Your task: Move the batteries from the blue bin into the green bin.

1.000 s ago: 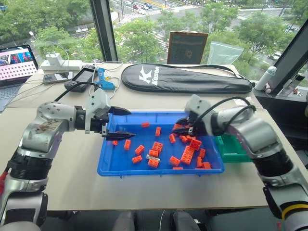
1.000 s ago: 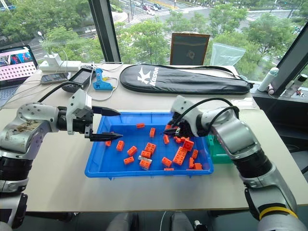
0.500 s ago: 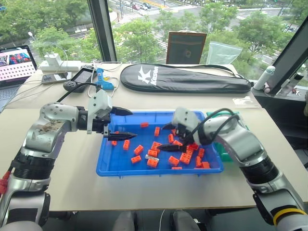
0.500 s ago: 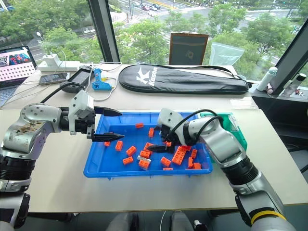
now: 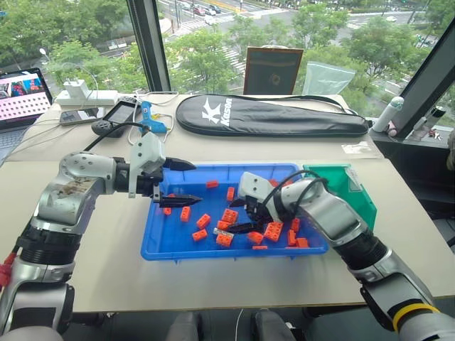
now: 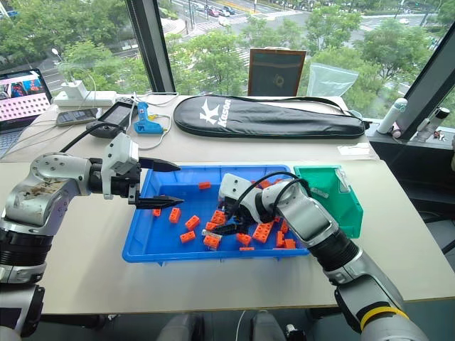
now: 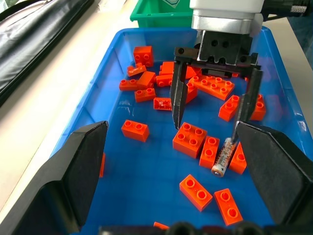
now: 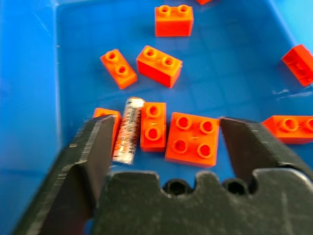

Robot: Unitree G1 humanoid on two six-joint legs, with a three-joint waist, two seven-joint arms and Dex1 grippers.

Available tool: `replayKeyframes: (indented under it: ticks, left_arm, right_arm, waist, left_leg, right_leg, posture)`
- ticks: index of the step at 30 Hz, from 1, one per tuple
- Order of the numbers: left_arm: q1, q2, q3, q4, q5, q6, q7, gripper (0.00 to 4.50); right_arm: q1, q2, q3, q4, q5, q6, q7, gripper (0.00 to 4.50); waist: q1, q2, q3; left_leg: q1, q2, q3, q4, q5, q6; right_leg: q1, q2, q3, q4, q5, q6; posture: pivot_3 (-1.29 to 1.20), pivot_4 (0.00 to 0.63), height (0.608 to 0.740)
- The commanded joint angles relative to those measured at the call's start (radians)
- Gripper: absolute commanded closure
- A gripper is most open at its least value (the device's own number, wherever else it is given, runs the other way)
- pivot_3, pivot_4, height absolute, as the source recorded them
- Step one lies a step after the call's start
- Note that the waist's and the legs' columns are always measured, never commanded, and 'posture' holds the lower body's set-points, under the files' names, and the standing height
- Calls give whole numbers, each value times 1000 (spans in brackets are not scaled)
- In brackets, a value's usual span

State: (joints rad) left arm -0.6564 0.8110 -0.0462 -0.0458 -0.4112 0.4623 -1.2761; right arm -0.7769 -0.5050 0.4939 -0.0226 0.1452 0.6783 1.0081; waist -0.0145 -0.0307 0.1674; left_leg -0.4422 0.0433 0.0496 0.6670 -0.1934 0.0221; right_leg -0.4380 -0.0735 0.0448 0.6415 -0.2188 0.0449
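The blue bin (image 5: 158, 250) lies mid-table, strewn with orange bricks (image 5: 274, 231). One silver-grey battery (image 8: 126, 129) lies among the bricks near the tray's front, also seen in the left wrist view as the battery (image 7: 222, 156). My right gripper (image 5: 235, 217) hovers low over the tray's middle, open, with one fingertip (image 7: 236, 133) just above the battery and nothing held. Over the tray's far-left corner, my left gripper (image 5: 186, 183) stands open and empty. The green bin (image 5: 348, 188) sits against the tray's right end.
A black racket case (image 5: 270, 114) lies across the back of the table. A laptop (image 5: 21, 92), a power strip, phones and cables crowd the back left corner. A framed board (image 5: 272, 69) leans at the window. Bare table surrounds the tray.
My right gripper swung left and down across the tray from its right side to the battery, and its fingers opened. The green bin is now uncovered. My left arm held still.
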Motion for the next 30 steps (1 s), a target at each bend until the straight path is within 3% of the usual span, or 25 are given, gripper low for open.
replayKeyframes:
  ticks: [1, 30]
  left_arm:
    - [-8, 14, 22, -29, -7, -1, 6, 0]
    - [-4, 3, 19, 20, 15, -50, 7, 0]
  right_arm:
    - [-22, 14, -19, 29, -25, -23, -14, 1052]
    - [-32, 32, -66, -5, -1, 83, -9, 1052]
  waist:
    - [0, 0, 0]
    - [0, 0, 0]
  left_leg:
    - [0, 0, 0, 0, 0, 0]
    - [0, 0, 0, 0, 0, 0]
  right_leg:
    - [0, 0, 0, 0, 0, 0]
    - [0, 0, 0, 0, 0, 0]
  posture:
    - [0, 150, 740]
    - [0, 150, 740]
